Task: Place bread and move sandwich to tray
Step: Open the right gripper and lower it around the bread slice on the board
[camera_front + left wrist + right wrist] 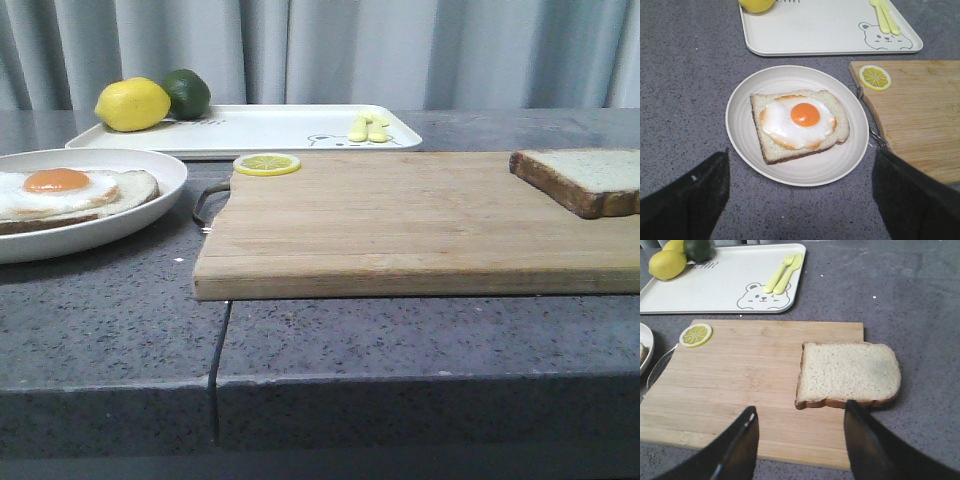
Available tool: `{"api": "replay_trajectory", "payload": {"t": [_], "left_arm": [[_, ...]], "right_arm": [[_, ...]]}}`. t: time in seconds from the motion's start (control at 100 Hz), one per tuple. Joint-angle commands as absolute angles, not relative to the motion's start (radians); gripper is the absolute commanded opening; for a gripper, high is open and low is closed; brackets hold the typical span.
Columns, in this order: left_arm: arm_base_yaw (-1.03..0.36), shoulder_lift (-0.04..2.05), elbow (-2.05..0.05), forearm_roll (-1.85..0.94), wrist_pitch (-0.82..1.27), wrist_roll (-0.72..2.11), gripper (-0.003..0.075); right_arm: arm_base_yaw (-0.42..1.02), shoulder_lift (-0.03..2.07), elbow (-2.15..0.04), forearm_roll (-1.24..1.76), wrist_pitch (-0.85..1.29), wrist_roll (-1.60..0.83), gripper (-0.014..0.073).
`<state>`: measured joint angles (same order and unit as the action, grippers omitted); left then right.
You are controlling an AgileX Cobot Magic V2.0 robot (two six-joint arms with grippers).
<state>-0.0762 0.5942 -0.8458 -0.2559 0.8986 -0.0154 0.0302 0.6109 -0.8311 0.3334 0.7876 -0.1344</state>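
Observation:
The bread point(590, 178) lies at the right end of the wooden cutting board point(400, 225), partly over its edge; it also shows in the right wrist view point(847, 374). The sandwich point(60, 195), an egg-topped slice, sits in the round white plate point(150, 205) at the left, and shows in the left wrist view point(799, 122). The white tray point(270, 128) lies at the back. My left gripper point(801, 170) is open and empty above the counter, just short of the plate point(745, 145). My right gripper point(801, 412) is open and empty over the board, just short of the bread. Neither gripper shows in the front view.
A lemon point(132, 104) and a lime point(187, 93) sit on the tray's left end, a yellow fork and knife point(368, 128) on its right end. A lemon slice point(267, 164) lies on the board's back left corner. The board's metal handle point(205, 205) faces the plate.

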Motion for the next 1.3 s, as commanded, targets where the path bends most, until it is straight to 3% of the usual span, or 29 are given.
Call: {"api": "replay_trajectory", "payload": {"t": [0.0,0.54,1.29], "left_arm": [[-0.073,0.602,-0.881,-0.278,0.838,-0.014,0.0546],[-0.073,0.602,-0.881,-0.278,0.838,-0.014,0.0546],[-0.073,0.602,-0.881,-0.278,0.838,-0.014,0.0546]], "right_arm": [[-0.050,0.663,-0.864,0.451,0.695,-0.240,0.0407],[-0.443,0.997,-0.836,0.989,0.715,-0.656,0.0407],[-0.466,1.350,-0.836,1.212,0.720,-0.859,0.0407]]}}
